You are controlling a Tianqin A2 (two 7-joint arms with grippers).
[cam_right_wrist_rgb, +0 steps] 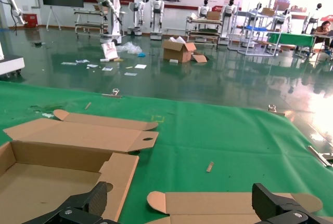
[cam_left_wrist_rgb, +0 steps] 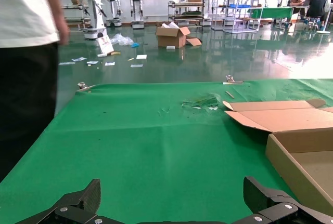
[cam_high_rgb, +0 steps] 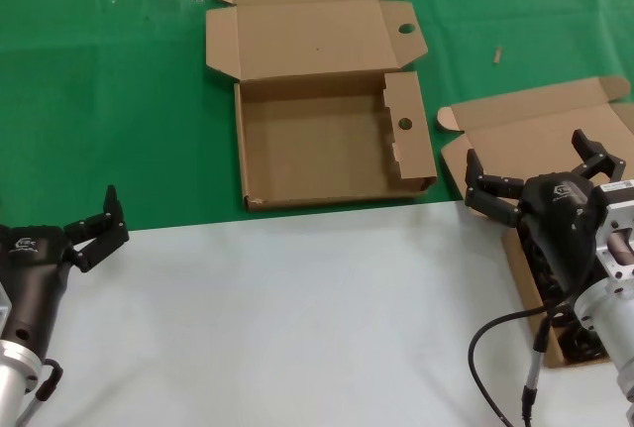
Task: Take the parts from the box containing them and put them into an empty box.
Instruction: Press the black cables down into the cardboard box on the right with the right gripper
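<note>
The empty box (cam_high_rgb: 327, 184) lies open on the green cloth at centre, with a stepped partition with a round hole (cam_high_rgb: 405, 125) and a holed lid flap. It also shows as a box wall (cam_left_wrist_rgb: 291, 167) and as a box floor (cam_right_wrist_rgb: 47, 177). The box containing them (cam_high_rgb: 535, 135) sits at the right, its plain lid (cam_right_wrist_rgb: 223, 203) with rounded tabs laid back. The parts (cam_high_rgb: 582, 346) are black cords inside it, mostly hidden by my right arm. My right gripper (cam_high_rgb: 536, 163) hovers open over that box. My left gripper (cam_high_rgb: 102, 221) waits open at the near left.
A white tabletop (cam_high_rgb: 297, 318) covers the near half and green cloth (cam_high_rgb: 99, 100) the far half. My own black cable (cam_high_rgb: 482, 338) loops beside the right arm. A person (cam_left_wrist_rgb: 26, 68) stands at the table's far left. A small scrap (cam_high_rgb: 498, 53) lies on the cloth.
</note>
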